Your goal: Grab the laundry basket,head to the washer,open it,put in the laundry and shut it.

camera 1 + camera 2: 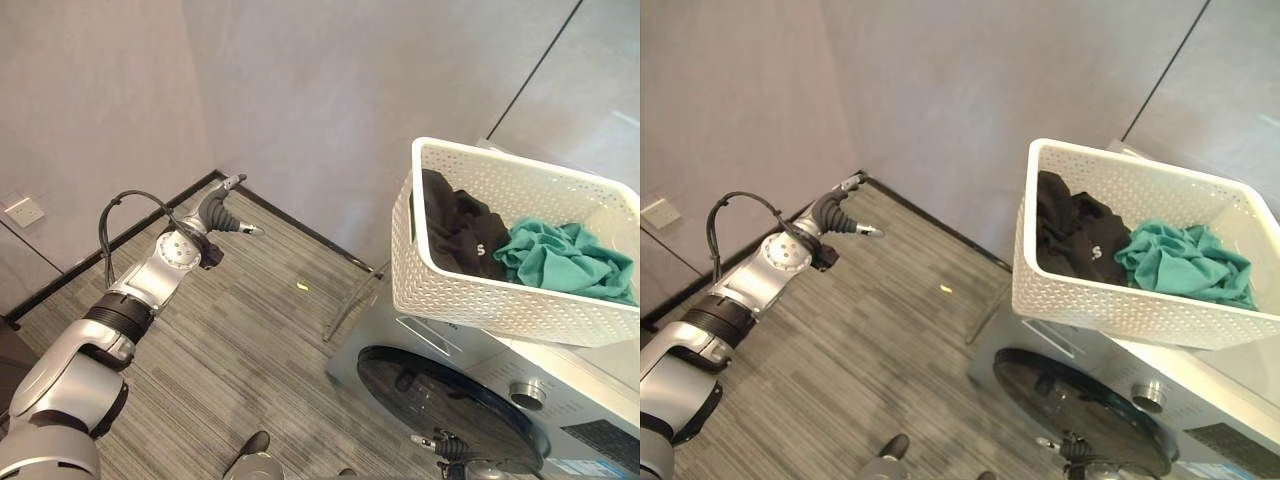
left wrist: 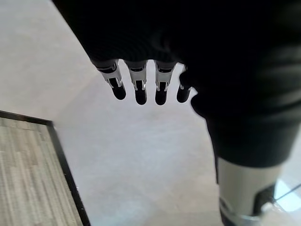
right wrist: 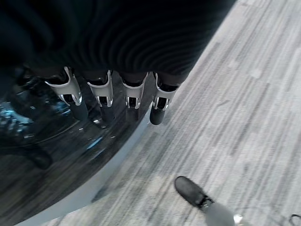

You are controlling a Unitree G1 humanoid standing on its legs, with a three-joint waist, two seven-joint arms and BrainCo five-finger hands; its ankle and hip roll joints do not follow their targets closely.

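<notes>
A white perforated laundry basket (image 1: 470, 295) stands on top of the silver washer (image 1: 425, 338). In it lie a black garment (image 1: 458, 235) and a teal garment (image 1: 565, 262). The washer's round dark glass door (image 1: 450, 390) looks shut. My right hand (image 1: 447, 446) is low at the door's near rim. In the right wrist view its fingers (image 3: 101, 92) reach nearly straight onto the glass (image 3: 47, 155) beside the rim, gripping nothing. My left hand (image 1: 220, 208) is held out far to the left over the carpet, its fingers (image 2: 138, 82) relaxed and empty.
Grey walls with a black skirting strip (image 1: 290, 220) close off the corner behind the washer. A wall socket (image 1: 25, 211) is at the far left. A small yellow scrap (image 1: 303, 286) lies on the striped grey carpet, which stretches wide to the washer's left.
</notes>
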